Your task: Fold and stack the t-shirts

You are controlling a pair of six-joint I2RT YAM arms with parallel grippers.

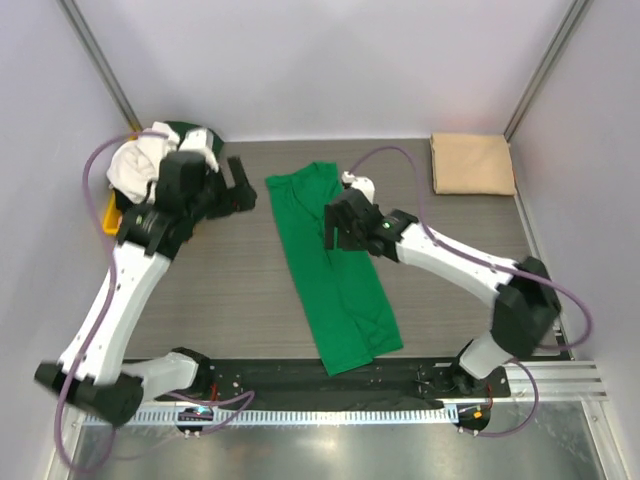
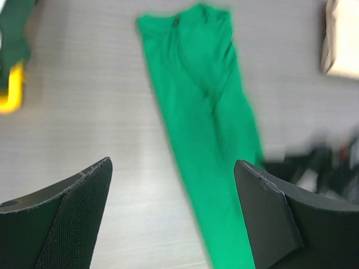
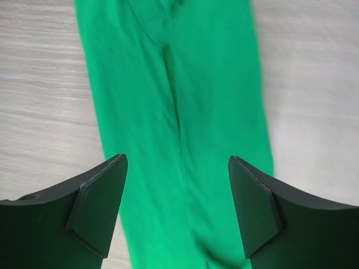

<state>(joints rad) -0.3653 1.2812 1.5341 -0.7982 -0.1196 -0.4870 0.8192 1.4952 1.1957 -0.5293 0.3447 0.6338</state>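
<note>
**Strip lying lengthwise, right arm nearer**

Mid-worktop (image 1: 230, 290): the bright green t-shirt (image 1: 335, 270), already narrowed to a long strip. Collar end far, hem end near and slanting a little to the right, so long axis far-to-near.

Poised over its far half with the right arm (image 1: 440, 255), jaws spread wide and set across the strip, one towards each long edge in the right wrist view, green cloth filling the gap. Pinching nothing; not touching the cloth.

Off to the left of the collar end with the left arm (image 1: 130, 280), jaws likewise spread and empty above bare worktop, cloth lying to their right.

Probably calls for a fold across the short way, carrying one end along the axis onto the other. Nearer for that: the right arm; a reach rightward first for the left.

Elsewhere: a folded tan beige t-shirt (image 1: 472, 163) at far right, well apart; a heap of white and dark green t-shirts (image 1: 160, 150) at far left by the yellow tray (image 1: 112, 212).
</note>
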